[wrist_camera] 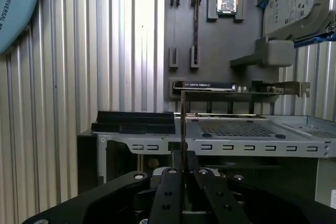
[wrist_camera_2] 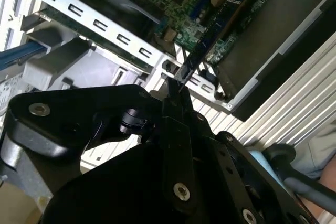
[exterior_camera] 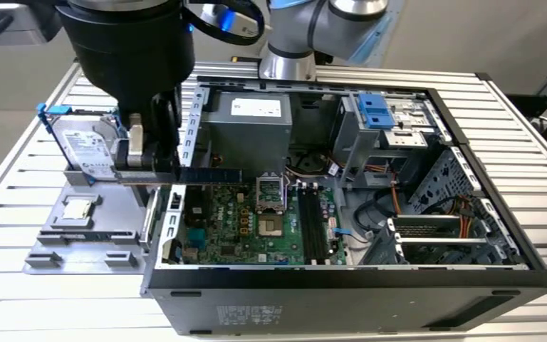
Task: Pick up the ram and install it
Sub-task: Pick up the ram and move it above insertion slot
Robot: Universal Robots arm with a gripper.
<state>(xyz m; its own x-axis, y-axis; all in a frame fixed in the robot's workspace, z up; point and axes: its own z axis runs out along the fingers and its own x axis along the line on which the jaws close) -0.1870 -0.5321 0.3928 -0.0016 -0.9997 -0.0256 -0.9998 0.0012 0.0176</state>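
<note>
In the exterior view the pincer [exterior_camera: 152, 169] is clamped near the middle of the ram [exterior_camera: 211, 174], which juts toward 3 o'clock over the rim of the computer case [exterior_camera: 350, 292], while the black memory slots [exterior_camera: 312, 221] lie toward 4 o'clock, running 12-to-6.

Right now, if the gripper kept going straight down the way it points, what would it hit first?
Probably the computer case's metal side wall, directly under the gripper at the exterior view's left; the memory stick it holds reaches over the motherboard. Depth is hard to judge.
</note>
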